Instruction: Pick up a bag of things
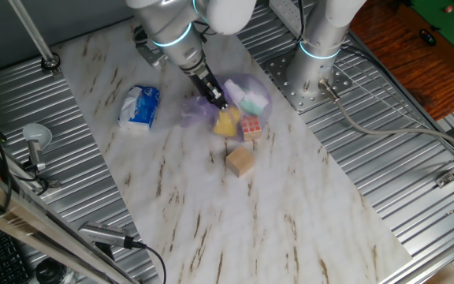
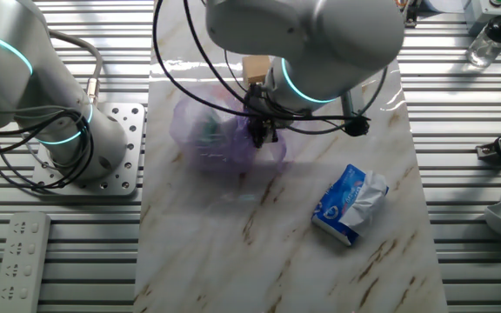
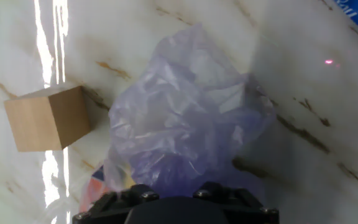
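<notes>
Even overhead lighting; soft shadows. In the hand view, glare streaks the marble table (image 3: 48,37) left of the fingers; gripper (image 3: 174,202) base blurred, possibly defocused.

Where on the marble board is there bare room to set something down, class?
Bare: the long near stretch of the marble board below the wooden cube. Crowded: around the bag of things, under the pincer, and by the blue-and-white packet.

Open marble (image 1: 306,205) on most sides of bag (image 1: 239,106). Cube (image 1: 240,162) just beside bag toward table's near end; packet (image 1: 139,106) well apart on other side.
</notes>
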You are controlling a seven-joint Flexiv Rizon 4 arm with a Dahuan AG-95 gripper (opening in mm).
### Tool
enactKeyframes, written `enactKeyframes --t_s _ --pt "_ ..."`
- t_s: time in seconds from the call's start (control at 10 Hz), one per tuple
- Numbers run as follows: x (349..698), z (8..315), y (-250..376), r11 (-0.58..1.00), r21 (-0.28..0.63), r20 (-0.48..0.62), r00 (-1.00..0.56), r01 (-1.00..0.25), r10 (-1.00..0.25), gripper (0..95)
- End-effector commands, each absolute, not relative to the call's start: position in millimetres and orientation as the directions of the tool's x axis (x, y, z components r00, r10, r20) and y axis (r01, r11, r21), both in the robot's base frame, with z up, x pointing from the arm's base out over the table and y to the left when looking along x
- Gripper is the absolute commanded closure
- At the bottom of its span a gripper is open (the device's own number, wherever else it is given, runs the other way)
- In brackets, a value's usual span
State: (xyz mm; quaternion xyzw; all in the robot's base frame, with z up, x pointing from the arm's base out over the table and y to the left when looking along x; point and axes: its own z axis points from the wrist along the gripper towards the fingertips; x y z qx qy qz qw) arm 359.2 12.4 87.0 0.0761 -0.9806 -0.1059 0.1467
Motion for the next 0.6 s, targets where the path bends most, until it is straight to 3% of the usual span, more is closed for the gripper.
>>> enactKeyframes --t_s 0.1,0.6 --pt "363 93 11 0.965 0.232 0.275 -0.943 -0.124 -0.188 95.0" --pt "389 128 12 0.953 0.279 0.276 -0.94 -0.119 -0.199 95.0"
